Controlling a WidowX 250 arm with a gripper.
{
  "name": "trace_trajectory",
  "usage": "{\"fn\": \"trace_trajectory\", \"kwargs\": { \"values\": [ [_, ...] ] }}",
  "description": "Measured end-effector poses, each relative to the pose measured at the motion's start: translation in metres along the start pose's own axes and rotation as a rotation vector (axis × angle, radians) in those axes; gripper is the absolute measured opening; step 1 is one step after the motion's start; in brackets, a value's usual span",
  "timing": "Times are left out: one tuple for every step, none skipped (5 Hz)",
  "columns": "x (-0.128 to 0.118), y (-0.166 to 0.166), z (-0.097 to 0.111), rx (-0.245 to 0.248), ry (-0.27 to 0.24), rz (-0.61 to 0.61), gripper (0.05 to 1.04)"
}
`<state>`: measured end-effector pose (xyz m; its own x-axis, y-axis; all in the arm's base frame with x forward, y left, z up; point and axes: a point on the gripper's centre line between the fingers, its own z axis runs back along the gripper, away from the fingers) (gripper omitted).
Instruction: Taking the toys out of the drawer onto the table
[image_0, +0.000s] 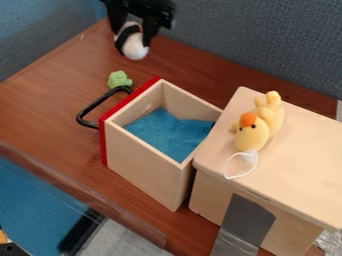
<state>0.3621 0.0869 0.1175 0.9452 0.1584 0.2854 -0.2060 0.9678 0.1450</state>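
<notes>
Over the table (53, 100): gripper (133, 37) clamped on a black-and-white toy (135, 50), outside the open drawer (143, 165).
Toy's handling: probably light and soft, not slippery; best pinched round its middle.
Table surface: smooth-looking, brown; green toy (119, 79) beside the black handle (97, 102).
Cabinet (300, 140): yellow plush bird (252, 136) on top.
Room: blue-grey panels (267, 45) behind.
</notes>
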Motion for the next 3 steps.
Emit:
{"fn": "trace_trajectory", "kwargs": {
  "values": [
    [0.011, 0.001, -0.028, 0.004, 0.055, 0.012, 0.685],
    [0.016, -0.007, -0.051, -0.036, 0.103, 0.009, 0.685],
    [0.023, -0.013, -0.051, -0.075, 0.101, 0.003, 0.685]
  ]
}}
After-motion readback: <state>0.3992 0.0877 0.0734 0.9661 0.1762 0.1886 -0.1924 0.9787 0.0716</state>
